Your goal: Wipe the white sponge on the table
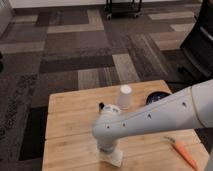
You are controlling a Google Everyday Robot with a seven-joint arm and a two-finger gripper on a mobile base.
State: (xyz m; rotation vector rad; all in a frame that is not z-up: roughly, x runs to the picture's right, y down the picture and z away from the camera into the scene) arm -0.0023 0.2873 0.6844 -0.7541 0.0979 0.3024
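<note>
The white sponge (115, 159) is held over the light wooden table (70, 125) near its front edge, left of centre. My gripper (108, 150) points straight down onto it from the pale arm that reaches in from the right. The gripper is shut on the sponge and holds it above the tabletop. Only the sponge's front right corner shows from under the wrist.
An upright white paper cup (125, 96) stands at the back middle of the table. A dark round bowl (156, 97) is to its right, and a small black object (101, 106) to its left. An orange carrot (182, 153) lies at the front right. Patterned carpet surrounds the table.
</note>
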